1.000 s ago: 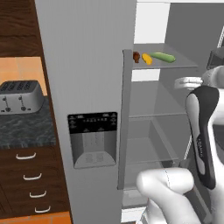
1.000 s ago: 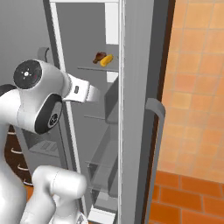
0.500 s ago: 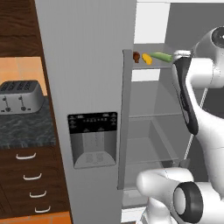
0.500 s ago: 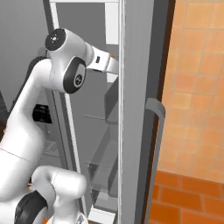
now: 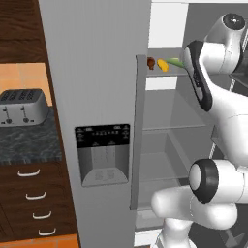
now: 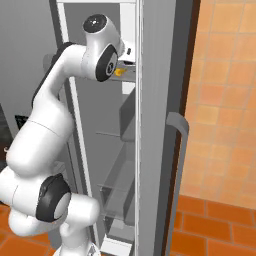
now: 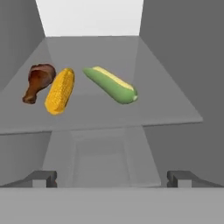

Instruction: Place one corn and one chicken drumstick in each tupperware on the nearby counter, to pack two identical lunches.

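The jaws point(image 7: 112, 178) stand wide open and empty, facing the fridge shelf point(image 7: 166, 105). Ahead and left of them lie the chicken drumstick point(image 7: 38, 81) touching a bare corn point(image 7: 60, 90), with a husked corn point(image 7: 111, 84) just right. Both corns and one drumstick remain on the shelf.

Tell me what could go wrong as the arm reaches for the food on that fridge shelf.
The bare corn cob lies against the chicken drumstick, so the open pincer might nudge or catch both. The husked corn sits close beside them and could roll if bumped. The glass shelf looks smooth, so items may slide away.
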Robot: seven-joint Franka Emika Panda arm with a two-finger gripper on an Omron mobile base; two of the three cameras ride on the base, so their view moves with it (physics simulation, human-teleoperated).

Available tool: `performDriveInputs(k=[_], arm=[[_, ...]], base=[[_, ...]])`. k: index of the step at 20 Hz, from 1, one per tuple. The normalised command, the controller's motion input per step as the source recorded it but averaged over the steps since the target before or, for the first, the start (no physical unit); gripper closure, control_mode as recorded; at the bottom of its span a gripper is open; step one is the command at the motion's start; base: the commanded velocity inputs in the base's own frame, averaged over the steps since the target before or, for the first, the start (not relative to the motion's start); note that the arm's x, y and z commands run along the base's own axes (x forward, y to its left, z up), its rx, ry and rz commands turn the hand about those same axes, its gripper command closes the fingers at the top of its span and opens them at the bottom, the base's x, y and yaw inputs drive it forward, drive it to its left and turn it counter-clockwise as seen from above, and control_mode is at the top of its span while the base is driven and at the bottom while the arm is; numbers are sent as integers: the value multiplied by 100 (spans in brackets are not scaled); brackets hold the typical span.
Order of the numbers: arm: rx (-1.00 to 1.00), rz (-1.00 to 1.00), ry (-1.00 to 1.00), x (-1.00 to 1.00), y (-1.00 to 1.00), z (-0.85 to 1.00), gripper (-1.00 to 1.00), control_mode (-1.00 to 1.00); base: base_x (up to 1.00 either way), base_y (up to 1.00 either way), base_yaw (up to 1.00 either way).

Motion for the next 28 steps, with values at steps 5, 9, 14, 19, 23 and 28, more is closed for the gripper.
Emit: performDriveInputs(k=[5, 9, 14, 19, 23, 28], arm=[[-6, 0, -5, 75, -37, -39, -100, -100], [-1, 0, 5, 85, -10, -24, -100, -100], [0, 0, 7, 62, 0, -1, -100, -100], [-1, 0, 3, 25, -1, -4, -100, -100], [-4, 0, 0, 42, -17, -24, -100, -100], [0, 2, 0, 36, -25, -11, -100, -100]], base=[[0, 0, 0], [0, 0, 0], [0, 0, 0], [0, 0, 0], [0, 0, 0], [0, 0, 0]])
